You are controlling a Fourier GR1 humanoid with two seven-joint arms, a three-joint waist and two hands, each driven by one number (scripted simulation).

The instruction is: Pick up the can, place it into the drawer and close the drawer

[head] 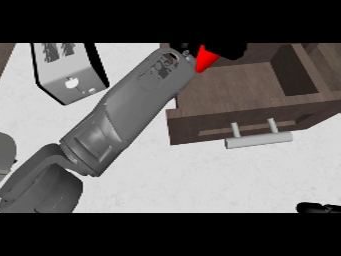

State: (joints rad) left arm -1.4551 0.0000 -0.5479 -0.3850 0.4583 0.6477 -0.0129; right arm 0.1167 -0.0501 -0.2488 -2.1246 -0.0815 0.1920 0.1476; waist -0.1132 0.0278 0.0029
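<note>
My left hand [230,49] was clenched round the red can [204,60], holding it at the far left corner of the open drawer [239,87]. The drawer's handle [260,141] faced me. A toaster [66,70] stood on the counter [202,175] to the left. My right hand [332,207] lay released at the right edge.

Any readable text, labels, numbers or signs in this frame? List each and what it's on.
No readable text in the head view.
Toaster: dark marks on top and tiny specks by its white knob, too blurred to read as letters.
Can: plain red where it shows, no label visible; the left hand covers the rest.
Drawer: bare wood front, no marking.
</note>
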